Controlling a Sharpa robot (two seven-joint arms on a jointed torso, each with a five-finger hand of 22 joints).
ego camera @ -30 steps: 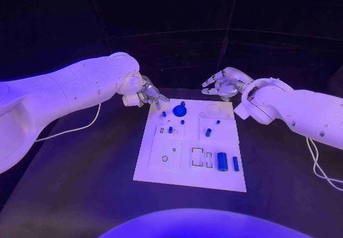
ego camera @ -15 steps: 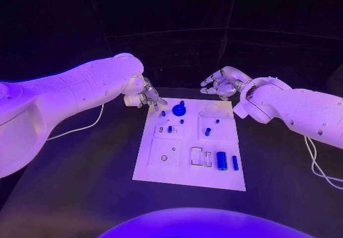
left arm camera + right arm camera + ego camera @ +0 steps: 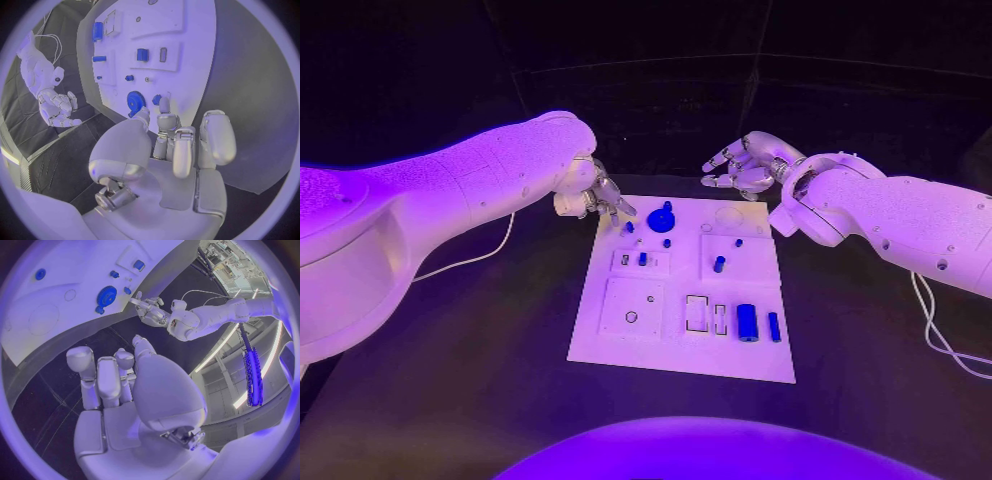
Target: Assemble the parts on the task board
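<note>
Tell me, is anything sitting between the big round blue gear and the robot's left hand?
Yes. In the head view a small blue peg stands on the white board between the left hand and the blue gear. The left wrist view shows it too.

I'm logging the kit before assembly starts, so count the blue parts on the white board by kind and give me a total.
Blue gear: 1
Long blue pieces: 2
Small blue pieces: 6, one right against the gear
Total: 9 blue parts
</note>
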